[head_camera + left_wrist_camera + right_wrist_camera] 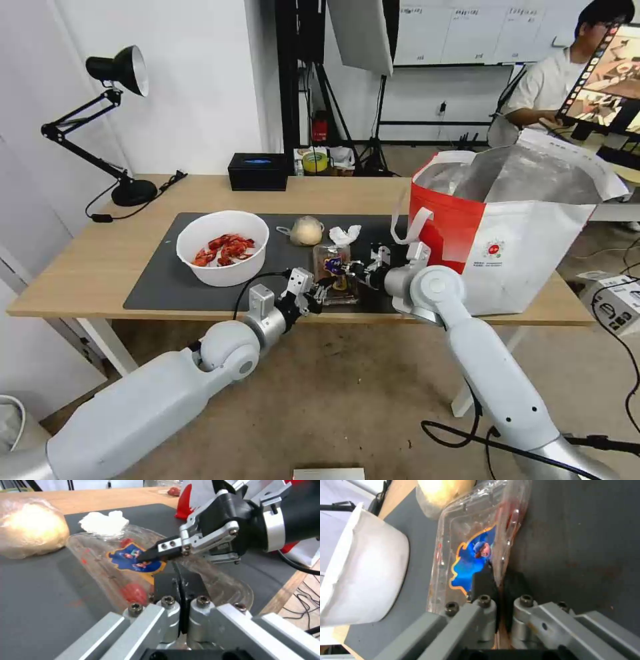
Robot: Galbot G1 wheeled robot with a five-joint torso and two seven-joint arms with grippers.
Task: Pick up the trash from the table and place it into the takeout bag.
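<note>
both grippers are pinched closed on the clear hinged plastic tray [333, 265], which sits on the dark grey mat [160, 280] near the table's [80, 267] front edge: the left gripper [319, 293] clamps its near rim, the right gripper [350, 268] the side toward the takeout bag [527, 253]. the white bowl of crayfish shells [223, 247], the small clear bag with a beige lump [305, 231] and the crumpled tissue [345, 234] lie on the mat beyond and beside the tray.

Bare dark grey rectangular mat [160, 280] is lying open left of the white round bowl of red crayfish shells [223, 247]. The gap between that bowl and the large boxy white-and-red takeout bag [527, 260] is being crowded by a clear hinged plastic tray [332, 263], a beige lump in a clear bag [306, 231] and a crumpled white tissue [345, 234] (all close together). The bag's foil-lined mouth is standing open.
</note>
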